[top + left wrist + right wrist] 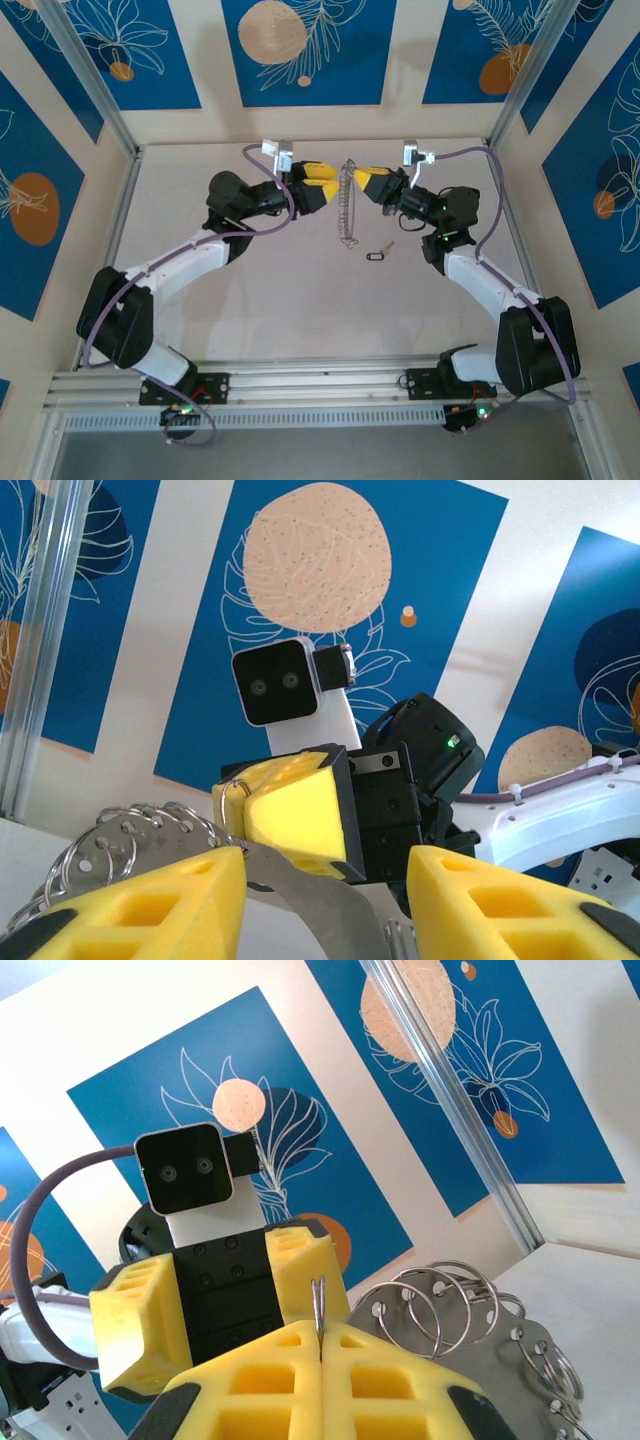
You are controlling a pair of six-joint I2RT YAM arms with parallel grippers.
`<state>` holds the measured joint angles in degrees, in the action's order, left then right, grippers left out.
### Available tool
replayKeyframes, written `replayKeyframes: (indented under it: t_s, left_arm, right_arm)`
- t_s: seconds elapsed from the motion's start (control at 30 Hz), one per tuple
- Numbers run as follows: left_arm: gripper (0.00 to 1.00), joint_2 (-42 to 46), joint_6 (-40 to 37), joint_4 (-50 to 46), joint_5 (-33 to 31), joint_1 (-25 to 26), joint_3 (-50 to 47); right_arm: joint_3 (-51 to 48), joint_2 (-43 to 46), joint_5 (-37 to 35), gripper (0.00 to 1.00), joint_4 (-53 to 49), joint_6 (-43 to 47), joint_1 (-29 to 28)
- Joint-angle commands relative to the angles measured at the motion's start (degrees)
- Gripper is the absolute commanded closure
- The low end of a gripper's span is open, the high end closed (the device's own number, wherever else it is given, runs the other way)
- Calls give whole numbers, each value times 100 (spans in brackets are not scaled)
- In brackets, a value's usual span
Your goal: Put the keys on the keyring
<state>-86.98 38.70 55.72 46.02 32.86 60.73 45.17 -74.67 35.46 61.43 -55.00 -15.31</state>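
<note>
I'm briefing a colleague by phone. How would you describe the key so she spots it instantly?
Find the keyring held by the right gripper at mid-table. Just right of its near end, the key lies on the table. It alone has a black oblong head and brass tip; the keyring is a flat grey metal plate with silvery wire rings.

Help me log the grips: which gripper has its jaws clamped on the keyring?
The right gripper: its jaws are pressed together on one wire ring of the keyring, while the left gripper has its jaws apart.
</note>
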Motion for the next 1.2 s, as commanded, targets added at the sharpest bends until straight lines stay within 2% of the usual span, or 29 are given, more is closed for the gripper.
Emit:
replayKeyframes:
  t_s: [0.0,0.1,0.83,1.17]
  left_arm:
    - [58,-57,181,239,-33,-35,23]
    - [61,-149,295,345,29,-34,71]
    - [62,-238,217,378,-32,-38,185]
    - [70,-241,199,477,-97,-39,167]
  right_arm:
    - [43,-57,-225,100,635,-239,-108]
    - [102,-119,-190,100,655,-256,-208]
    - [73,-157,-219,100,710,-254,-459]
    - [71,-165,-174,100,675,-237,-510]
